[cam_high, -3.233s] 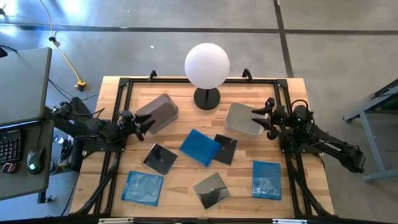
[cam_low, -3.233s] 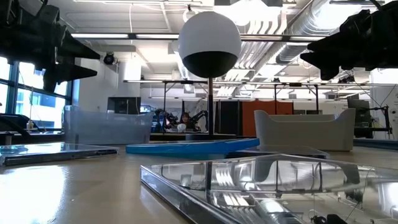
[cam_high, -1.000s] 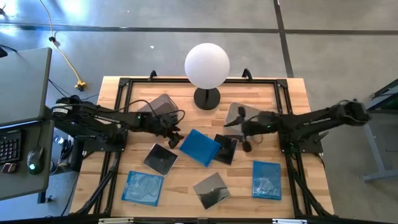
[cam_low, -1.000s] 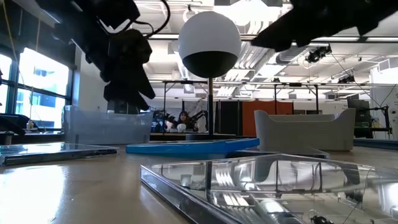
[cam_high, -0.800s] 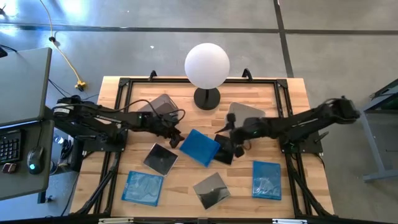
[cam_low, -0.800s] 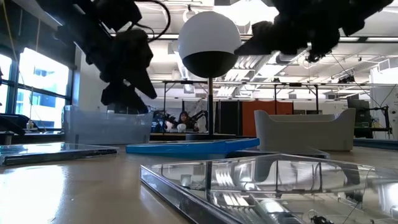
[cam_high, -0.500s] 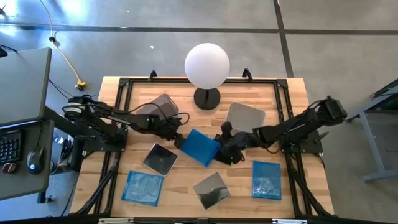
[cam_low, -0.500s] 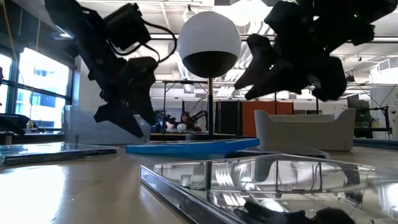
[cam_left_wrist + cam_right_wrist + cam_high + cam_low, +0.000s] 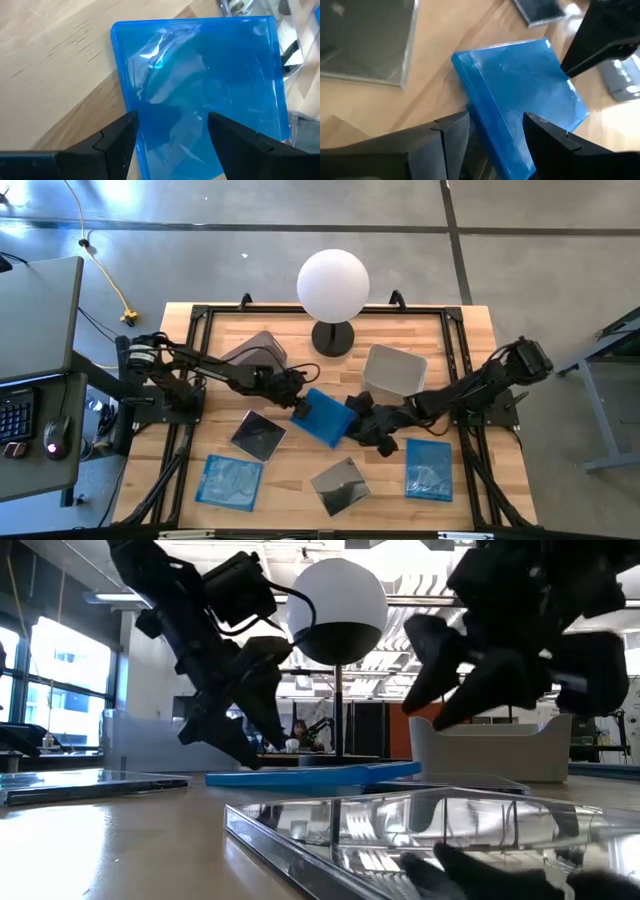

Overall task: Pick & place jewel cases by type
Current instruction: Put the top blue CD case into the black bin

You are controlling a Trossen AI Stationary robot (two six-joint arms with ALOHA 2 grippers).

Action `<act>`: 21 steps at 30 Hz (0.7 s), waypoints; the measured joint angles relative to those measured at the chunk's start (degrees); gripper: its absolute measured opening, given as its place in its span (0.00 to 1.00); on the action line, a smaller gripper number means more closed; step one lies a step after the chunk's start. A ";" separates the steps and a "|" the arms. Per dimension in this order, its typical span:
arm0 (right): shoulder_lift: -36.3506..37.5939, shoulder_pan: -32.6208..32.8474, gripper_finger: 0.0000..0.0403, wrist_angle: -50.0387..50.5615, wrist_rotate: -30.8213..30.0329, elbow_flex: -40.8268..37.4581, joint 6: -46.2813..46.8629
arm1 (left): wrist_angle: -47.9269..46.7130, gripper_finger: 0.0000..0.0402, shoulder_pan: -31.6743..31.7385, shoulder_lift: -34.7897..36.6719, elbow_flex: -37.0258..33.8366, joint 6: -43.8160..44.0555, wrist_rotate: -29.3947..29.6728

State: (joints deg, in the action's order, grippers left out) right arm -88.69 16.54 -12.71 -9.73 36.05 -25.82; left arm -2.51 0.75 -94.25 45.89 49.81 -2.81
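A translucent blue jewel case [image 9: 325,418] lies mid-table, its right edge resting on a dark case [image 9: 455,782] that my right gripper mostly covers in the high view. My left gripper [image 9: 300,406] is open, tipped down over the blue case's left edge [image 9: 150,130]. My right gripper [image 9: 366,426] is open above the dark case, and its wrist view shows the blue case [image 9: 520,105] between its fingers. Two more blue cases [image 9: 230,481] [image 9: 429,469] and two dark ones [image 9: 258,434] [image 9: 340,485] lie flat nearer the front. My left gripper has its open fingers [image 9: 117,137] astride the blue case's left edge, slanting down from the table's left. Whether they touch the case, I cannot tell.
A grey bin [image 9: 255,360] stands at the back left and a pale bin [image 9: 393,370] at the back right. A lamp with a white globe [image 9: 333,285] stands at the back centre. Bare wood [image 9: 290,465] lies between the front cases.
Both arms have reached in toward the table's middle and gone down. My left gripper has moved right and tipped down over the blue case. My right gripper has moved left and toward the near edge, over the dark case. The mid-table blue case has shifted slightly right; no other case has moved.
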 joint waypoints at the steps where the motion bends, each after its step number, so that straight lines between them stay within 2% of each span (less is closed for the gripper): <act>1: -1.03 -0.06 0.45 -0.11 -0.14 0.00 -0.12 | 0.04 0.60 0.00 -0.09 0.00 0.00 0.19; 7: -7.19 -0.13 0.45 -3.01 -4.88 0.68 -4.50 | -0.29 0.60 0.00 0.18 -0.02 1.37 0.30; 11: -9.40 -0.13 0.45 -2.74 -5.24 3.28 -4.66 | -1.12 0.60 0.00 1.35 -0.22 -0.17 -0.76; 17: -9.94 -0.09 0.45 2.48 -6.79 5.94 -4.68 | -1.14 0.60 0.02 3.14 -0.14 -1.82 -0.77; 21: -9.96 -0.11 0.45 3.81 -6.57 6.25 -4.68 | -6.33 0.60 0.02 3.14 -0.15 -1.63 -0.82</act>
State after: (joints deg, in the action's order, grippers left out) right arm -98.65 16.43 -8.91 -16.29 42.30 -30.50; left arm -8.84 0.78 -91.11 45.74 48.18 -3.63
